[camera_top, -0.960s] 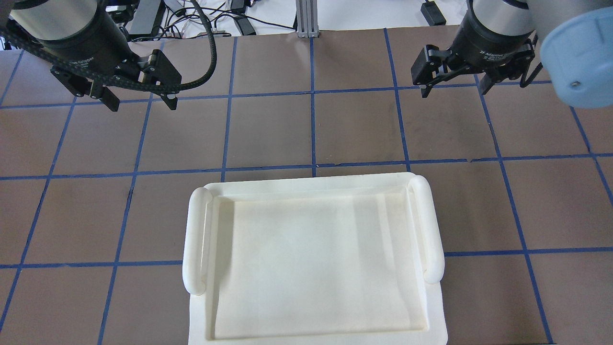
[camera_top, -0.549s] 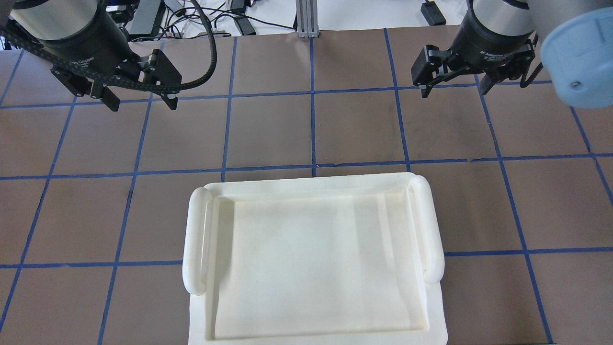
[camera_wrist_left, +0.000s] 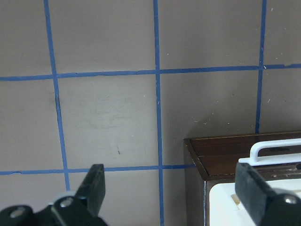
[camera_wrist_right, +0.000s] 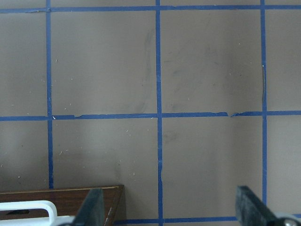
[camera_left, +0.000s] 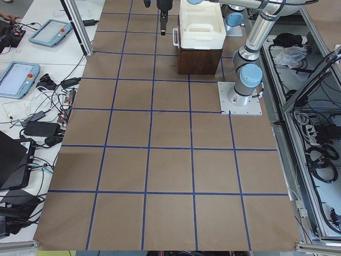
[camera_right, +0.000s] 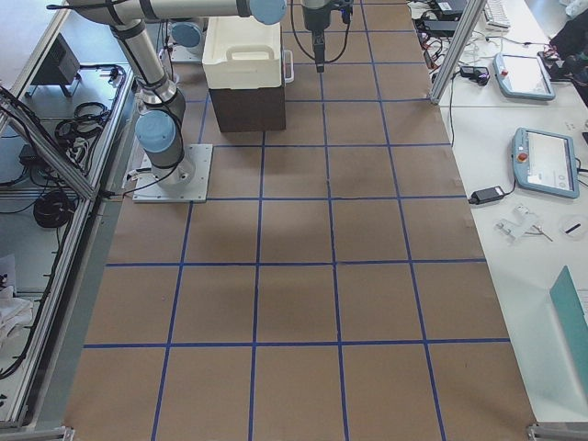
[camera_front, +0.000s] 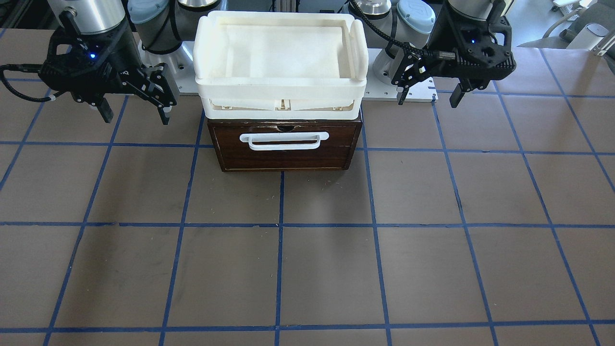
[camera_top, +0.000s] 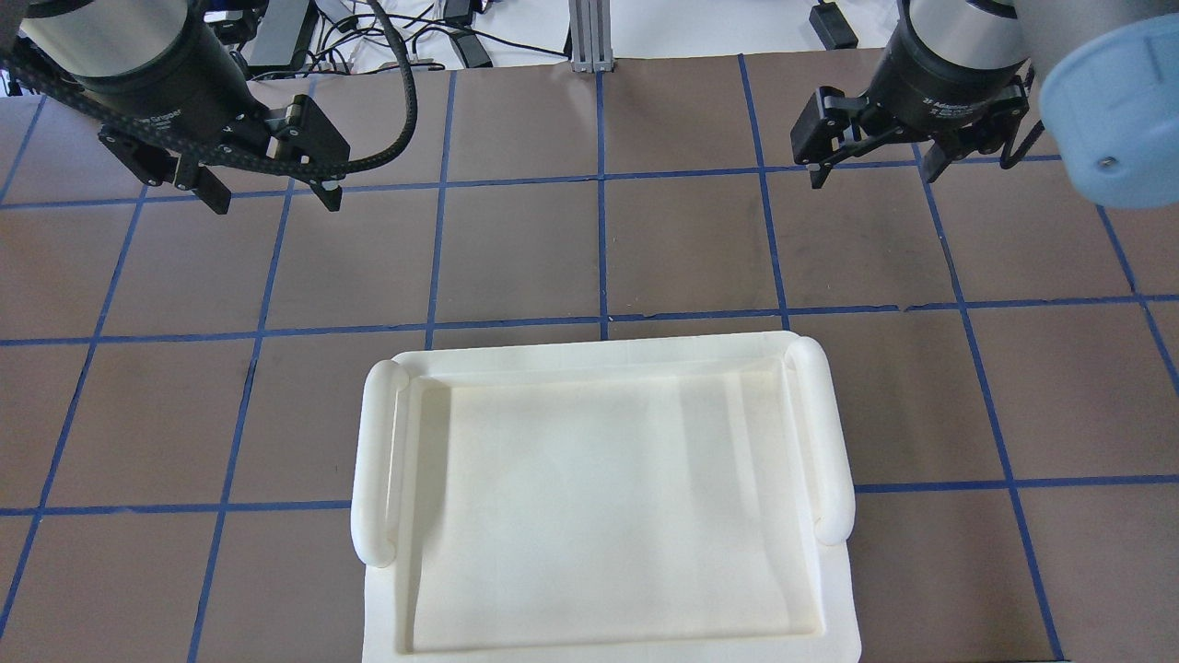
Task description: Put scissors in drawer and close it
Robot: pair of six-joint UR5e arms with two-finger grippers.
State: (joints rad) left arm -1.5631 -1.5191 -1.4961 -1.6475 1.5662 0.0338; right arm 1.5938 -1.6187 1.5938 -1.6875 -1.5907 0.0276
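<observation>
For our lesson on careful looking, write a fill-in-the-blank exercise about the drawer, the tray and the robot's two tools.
1. The brown drawer is fully ____.
2. Its bar handle is coloured ____.
3. The white tray rests on ____ of the drawer's box.
4. The left tool and the right tool both have their jaws ____.
Missing words: shut; white; top; open
</observation>
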